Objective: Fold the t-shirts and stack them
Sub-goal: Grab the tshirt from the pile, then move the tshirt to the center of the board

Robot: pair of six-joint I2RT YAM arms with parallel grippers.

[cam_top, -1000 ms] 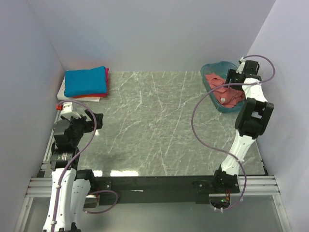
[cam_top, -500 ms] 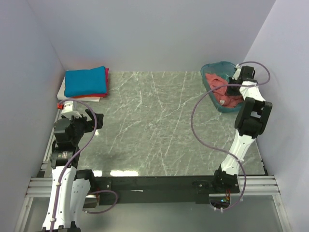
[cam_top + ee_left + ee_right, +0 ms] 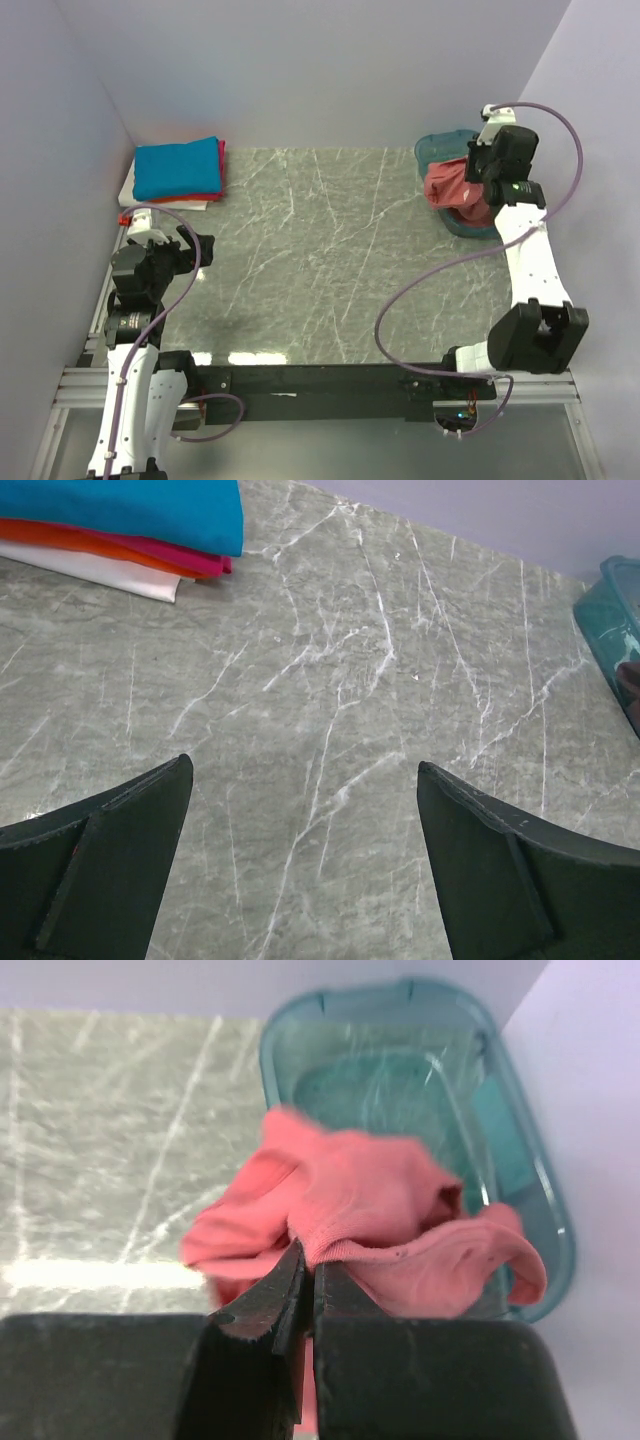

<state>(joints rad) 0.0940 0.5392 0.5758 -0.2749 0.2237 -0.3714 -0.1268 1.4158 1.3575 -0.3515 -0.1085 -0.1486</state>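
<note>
Crumpled soft salmon-pink t-shirt (image 3: 380,1200) pinched at the tips of right gripper (image 3: 305,1265) fingers, above translucent teal plastic bin (image 3: 530,1150); left gripper (image 3: 305,780) fingers spread wide over veined marble table (image 3: 330,660)

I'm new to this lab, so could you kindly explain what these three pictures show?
Two robot arms are bolted to the near edge of a marble-look table. One picture looks down from above; the other two come from cameras on the wrists. The left arm's fingers stand wide open over the table. The right arm's fingers are shut on a salmon-pink t-shirt, held over a teal bin. Folded blue, red and white shirts are stacked in the far left corner.
</note>
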